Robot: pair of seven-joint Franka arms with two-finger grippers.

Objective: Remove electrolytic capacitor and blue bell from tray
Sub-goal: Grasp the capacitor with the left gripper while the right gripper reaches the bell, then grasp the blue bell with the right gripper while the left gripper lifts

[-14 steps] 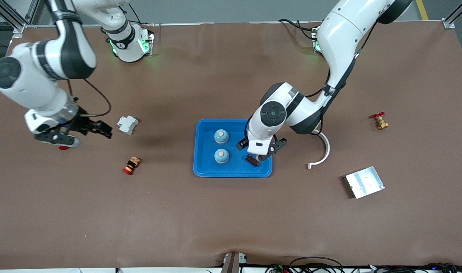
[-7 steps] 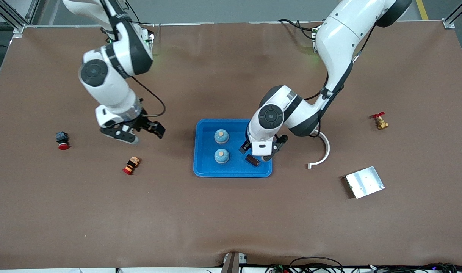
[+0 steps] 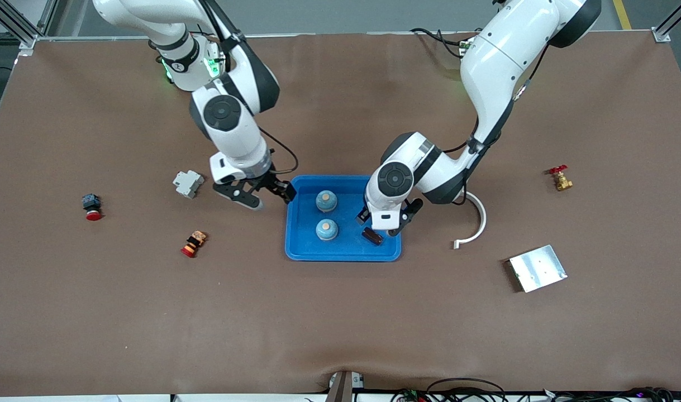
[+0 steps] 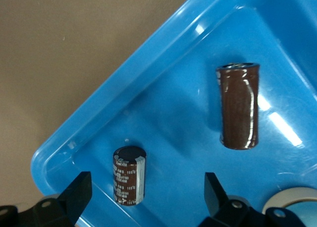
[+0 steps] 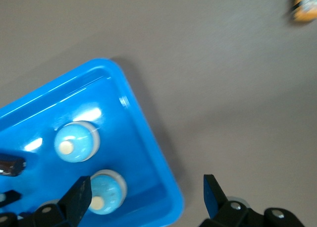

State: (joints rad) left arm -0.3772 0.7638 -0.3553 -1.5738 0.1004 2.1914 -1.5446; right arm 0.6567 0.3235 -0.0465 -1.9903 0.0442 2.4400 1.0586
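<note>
A blue tray (image 3: pixel 301 245) holds two blue bells (image 3: pixel 326 201) (image 3: pixel 327 229) and a dark brown capacitor (image 3: pixel 372 236) lying near its corner. My left gripper (image 3: pixel 386 220) hangs open and empty over the tray's end toward the left arm. The left wrist view shows two brown capacitors, one between the open fingers (image 4: pixel 130 175) and one lying farther off (image 4: pixel 238 105). My right gripper (image 3: pixel 265 196) is open and empty over the tray's edge toward the right arm's end. In the right wrist view it (image 5: pixel 146 197) is over the tray rim (image 5: pixel 163 177), beside a bell (image 5: pixel 105 191).
A white breaker block (image 3: pixel 187 183), a red and black button (image 3: pixel 90 206) and an orange and red part (image 3: pixel 194 244) lie toward the right arm's end. A white curved piece (image 3: pixel 474 223), a metal plate (image 3: pixel 537 268) and a brass valve (image 3: pixel 560 178) lie toward the left arm's end.
The right arm has swung from the right arm's end of the table to the tray's edge, its gripper open. The left gripper has shifted slightly over the tray.
</note>
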